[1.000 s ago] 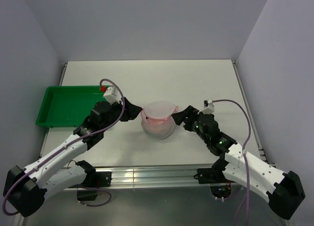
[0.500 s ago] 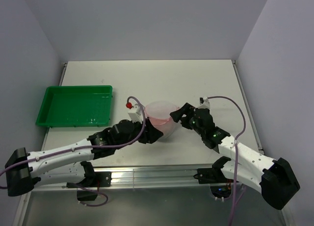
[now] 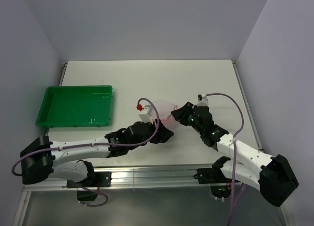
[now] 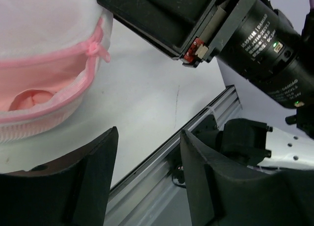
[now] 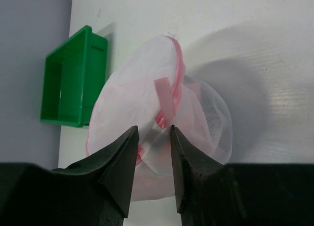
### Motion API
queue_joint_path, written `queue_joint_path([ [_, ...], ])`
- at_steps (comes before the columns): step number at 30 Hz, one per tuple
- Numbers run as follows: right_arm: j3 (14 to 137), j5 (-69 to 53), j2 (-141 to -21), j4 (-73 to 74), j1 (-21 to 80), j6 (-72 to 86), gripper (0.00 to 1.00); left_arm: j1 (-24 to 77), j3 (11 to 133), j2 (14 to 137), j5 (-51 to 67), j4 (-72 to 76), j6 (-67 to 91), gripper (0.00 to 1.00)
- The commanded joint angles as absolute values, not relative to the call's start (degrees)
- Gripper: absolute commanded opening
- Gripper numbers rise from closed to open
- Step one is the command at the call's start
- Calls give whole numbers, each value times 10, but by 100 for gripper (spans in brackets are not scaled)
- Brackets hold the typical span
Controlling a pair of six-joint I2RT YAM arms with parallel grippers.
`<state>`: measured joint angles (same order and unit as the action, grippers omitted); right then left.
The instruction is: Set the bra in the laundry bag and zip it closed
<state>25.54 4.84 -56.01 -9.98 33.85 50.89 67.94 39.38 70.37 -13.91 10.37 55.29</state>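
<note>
The laundry bag point(image 3: 164, 108), white mesh with pink zipper trim, sits at the table's middle between both grippers. In the left wrist view the bag point(image 4: 44, 20) is at upper left. Its zipper slider point(image 4: 94, 48) sits at the end of a gap, and the pink bra point(image 4: 29, 99) shows inside. My left gripper point(image 3: 167, 134) point(image 4: 147, 138) is open and empty on the bag's near side, apart from it. My right gripper point(image 3: 172, 117) point(image 5: 153, 133) is at the bag's right side, its fingers closing on a fold of mesh point(image 5: 162, 130) below a pink tab point(image 5: 166, 98).
A green plastic tray point(image 3: 73, 106) point(image 5: 68, 84) stands at the left of the table. The table's near edge with its metal rail point(image 4: 196, 123) runs just under my left gripper. My right arm's wrist body point(image 4: 255, 35) is close above my left fingers.
My left arm has swung from the bag's left side round to its near side and now covers much of it from above. My right gripper has stayed on the bag's right side.
</note>
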Motion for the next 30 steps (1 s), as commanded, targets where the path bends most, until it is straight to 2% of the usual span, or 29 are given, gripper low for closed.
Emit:
queue_joint_path([
  [1,251,53,-543,-133,336,498,39,682,413,723,-156,177,580,60],
  [6,250,50,-551,-139,336,489,19,682,413,747,-185,211,605,66],
  [7,243,48,-546,-148,336,488,11,682,410,751,-187,219,607,66],
  [9,213,54,-532,-187,336,493,1,681,417,759,-207,210,618,66],
  [11,201,54,-527,-208,335,485,0,681,420,764,-240,198,629,65],
  [15,167,56,-496,-256,336,473,0,680,382,765,-237,277,639,61],
  [17,157,64,-490,-275,335,468,0,680,400,774,-244,248,643,60],
  [22,165,52,-469,-244,336,460,1,680,410,787,-244,253,646,59],
  [24,198,75,-459,-162,335,452,15,681,406,783,-253,236,644,59],
  [25,210,84,-457,-133,336,442,31,682,396,774,-261,241,650,59],
  [27,236,110,-455,-66,337,439,55,680,375,766,-266,262,659,59],
  [28,238,109,-456,-60,336,440,73,679,376,765,-270,258,660,59],
  [30,243,89,-474,-63,337,446,86,679,387,766,-271,236,658,59],
])
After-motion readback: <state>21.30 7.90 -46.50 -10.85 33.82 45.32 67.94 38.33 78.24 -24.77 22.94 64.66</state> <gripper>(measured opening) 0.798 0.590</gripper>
